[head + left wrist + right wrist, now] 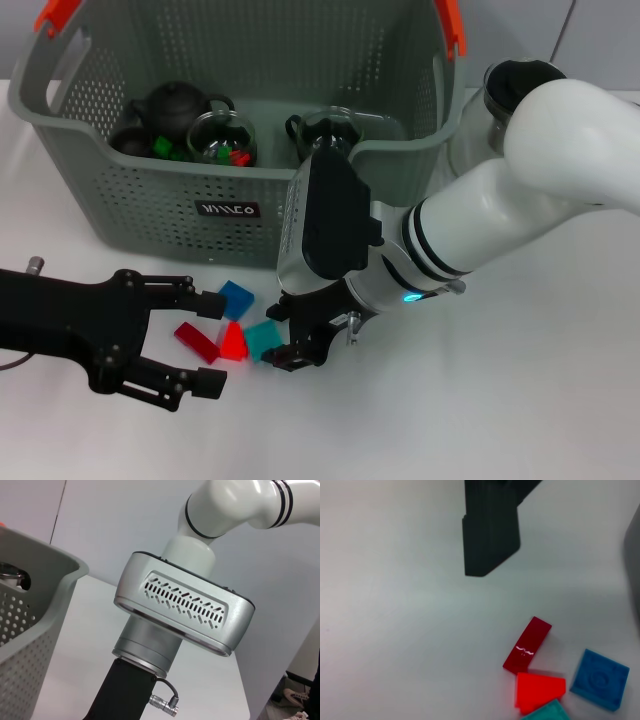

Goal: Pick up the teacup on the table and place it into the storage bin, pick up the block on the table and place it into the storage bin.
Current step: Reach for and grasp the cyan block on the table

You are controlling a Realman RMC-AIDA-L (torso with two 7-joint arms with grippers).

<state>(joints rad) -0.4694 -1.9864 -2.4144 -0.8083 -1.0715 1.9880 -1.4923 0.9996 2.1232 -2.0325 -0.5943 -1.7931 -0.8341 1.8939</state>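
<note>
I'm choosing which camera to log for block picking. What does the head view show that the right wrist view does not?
Only the head view shows the storage bin with a black teapot and glass cups inside, the open left gripper, and the right gripper at the teal block.

Only the right wrist view shows a single dark finger close up.

Both show the dark red block, bright red block, blue block and white table.

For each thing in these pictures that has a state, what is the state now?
storage bin: upright on the table, holding teapots and glass cups.
teal block: flat on the table, right hand over it.
bright red block: on the table, touching the teal block.
dark red block: flat on the table.
blue block: flat on the table.
left hand: open, beside the blocks.
right hand: low over the teal block.
</note>
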